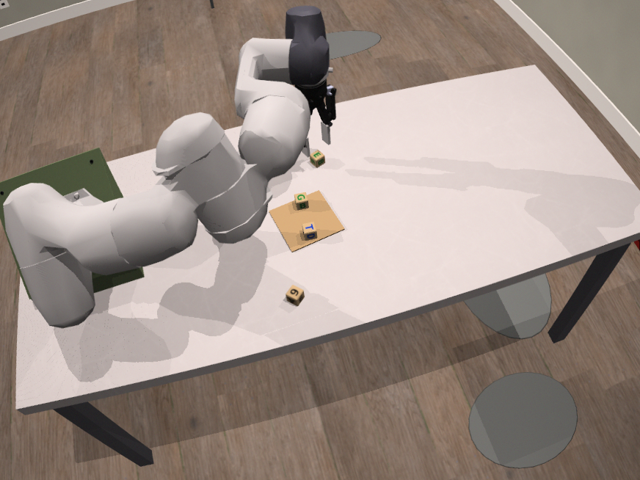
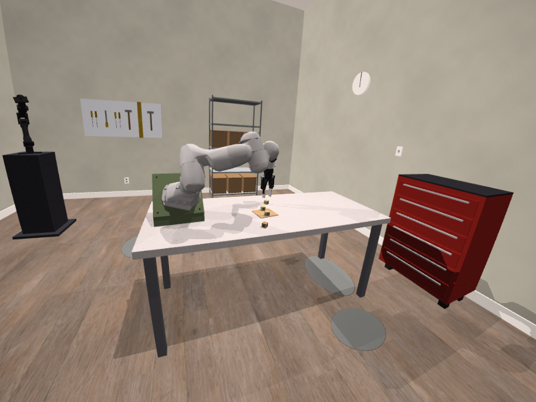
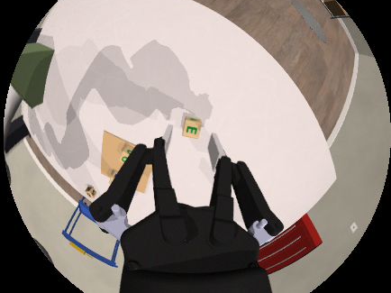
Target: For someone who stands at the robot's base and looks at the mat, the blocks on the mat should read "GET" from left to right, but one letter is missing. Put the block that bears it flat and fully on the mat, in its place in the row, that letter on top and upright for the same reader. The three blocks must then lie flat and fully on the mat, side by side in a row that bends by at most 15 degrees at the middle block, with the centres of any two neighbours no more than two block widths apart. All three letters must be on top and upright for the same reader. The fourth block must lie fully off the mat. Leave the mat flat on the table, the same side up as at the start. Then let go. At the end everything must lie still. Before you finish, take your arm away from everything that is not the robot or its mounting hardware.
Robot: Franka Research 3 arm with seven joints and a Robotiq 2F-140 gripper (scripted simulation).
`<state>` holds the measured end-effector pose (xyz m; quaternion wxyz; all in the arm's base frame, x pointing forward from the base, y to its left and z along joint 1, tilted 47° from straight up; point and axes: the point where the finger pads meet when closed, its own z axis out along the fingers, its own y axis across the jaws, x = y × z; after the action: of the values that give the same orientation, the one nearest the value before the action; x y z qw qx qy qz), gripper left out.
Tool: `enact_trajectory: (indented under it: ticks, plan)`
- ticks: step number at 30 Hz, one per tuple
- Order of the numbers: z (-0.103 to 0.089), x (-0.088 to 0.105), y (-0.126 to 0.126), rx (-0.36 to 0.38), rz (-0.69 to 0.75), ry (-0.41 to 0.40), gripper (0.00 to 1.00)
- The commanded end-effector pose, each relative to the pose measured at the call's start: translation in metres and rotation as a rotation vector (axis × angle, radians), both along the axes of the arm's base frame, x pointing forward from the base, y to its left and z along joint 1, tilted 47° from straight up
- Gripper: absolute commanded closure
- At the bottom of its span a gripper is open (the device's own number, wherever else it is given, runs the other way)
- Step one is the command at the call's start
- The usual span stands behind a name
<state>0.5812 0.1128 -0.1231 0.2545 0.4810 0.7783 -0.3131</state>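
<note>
Site presents as a workshop: tall red metal drawer cabinet with black top [image 2: 436, 236] at right of the exterior view; white rectangular wall panel showing hammers and screwdrivers [image 2: 121, 129], upper left; grey metal shelf rack holding brown boxes [image 2: 211, 152], centre.
</note>
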Motion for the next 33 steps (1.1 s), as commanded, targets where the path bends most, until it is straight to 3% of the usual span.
enact_trajectory:
  ticks: [1, 33]
  plan:
    - [-0.0054, 0.0012, -0.0043, 0.003, 0.002, -0.002, 0.60]
    - [-0.0122, 0.0022, -0.0116, 0.003, 0.002, -0.002, 0.60]
